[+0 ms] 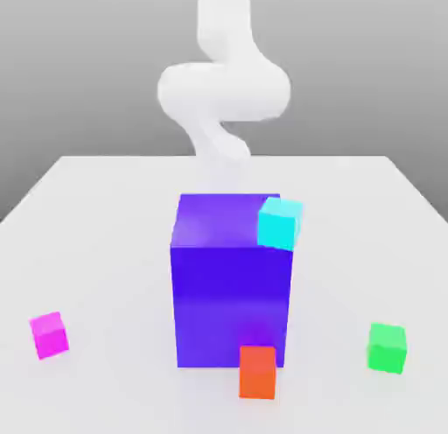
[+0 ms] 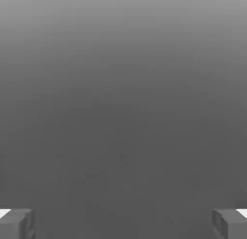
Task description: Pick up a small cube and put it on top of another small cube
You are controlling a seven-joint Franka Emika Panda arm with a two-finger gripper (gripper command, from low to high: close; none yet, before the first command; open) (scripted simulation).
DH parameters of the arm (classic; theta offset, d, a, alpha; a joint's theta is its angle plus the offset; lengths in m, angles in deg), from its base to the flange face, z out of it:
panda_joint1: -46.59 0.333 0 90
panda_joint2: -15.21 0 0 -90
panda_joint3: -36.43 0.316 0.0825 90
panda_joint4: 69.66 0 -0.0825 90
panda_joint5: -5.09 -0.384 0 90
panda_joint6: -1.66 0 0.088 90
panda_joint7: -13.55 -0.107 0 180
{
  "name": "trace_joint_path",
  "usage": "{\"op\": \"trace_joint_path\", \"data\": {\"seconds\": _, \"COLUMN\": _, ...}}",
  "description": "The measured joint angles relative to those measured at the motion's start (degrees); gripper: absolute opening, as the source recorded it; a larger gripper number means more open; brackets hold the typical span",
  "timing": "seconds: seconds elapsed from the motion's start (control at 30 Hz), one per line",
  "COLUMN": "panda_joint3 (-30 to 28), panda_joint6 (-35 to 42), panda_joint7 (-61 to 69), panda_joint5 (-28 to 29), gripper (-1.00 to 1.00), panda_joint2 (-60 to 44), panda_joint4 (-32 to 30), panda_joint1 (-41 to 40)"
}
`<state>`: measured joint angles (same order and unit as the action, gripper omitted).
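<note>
- Magenta cube [image 1: 48,333] sits near the table's [image 1: 105,213] front edge on the exterior view's left, untouched; green cube [image 1: 387,347] well apart, toward the opposite front corner.
- Gripper [image 2: 123,223] fingers spread wide, nothing between them.
- Arm [image 1: 223,87] seems parked behind the blue block [image 1: 231,292].
- Step: the approach, I'd say. Next: swing over magenta, descend, close.

Small cube [image 1: 48,334] lies left of block [image 1: 232,283], another small cube [image 1: 387,347] right.
</note>
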<state>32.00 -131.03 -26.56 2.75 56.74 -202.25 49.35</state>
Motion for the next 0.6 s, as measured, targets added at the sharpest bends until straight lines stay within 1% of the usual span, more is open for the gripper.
{"op": "trace_joint_path", "data": {"seconds": 0.33, "panda_joint3": -17.0, "panda_joint6": -3.7, "panda_joint7": 24.8, "panda_joint5": -11.7, "gripper": 0.0, "panda_joint2": -17.3, "panda_joint4": -3.3, "panda_joint1": 9.3}}
{"op": "trace_joint_path", "data": {"seconds": 0.5, "panda_joint3": -23.8, "panda_joint6": -5.4, "panda_joint7": 37.8, "panda_joint5": -18.6, "gripper": 0.0, "panda_joint2": -26.1, "panda_joint4": -4.8, "panda_joint1": 12.2}}
{"op": "trace_joint_path", "data": {"seconds": 0.6, "panda_joint3": -26.8, "panda_joint6": -6.3, "panda_joint7": 45.8, "panda_joint5": -23.0, "gripper": 0.0, "panda_joint2": -31.5, "panda_joint4": -5.7, "panda_joint1": 12.8}}
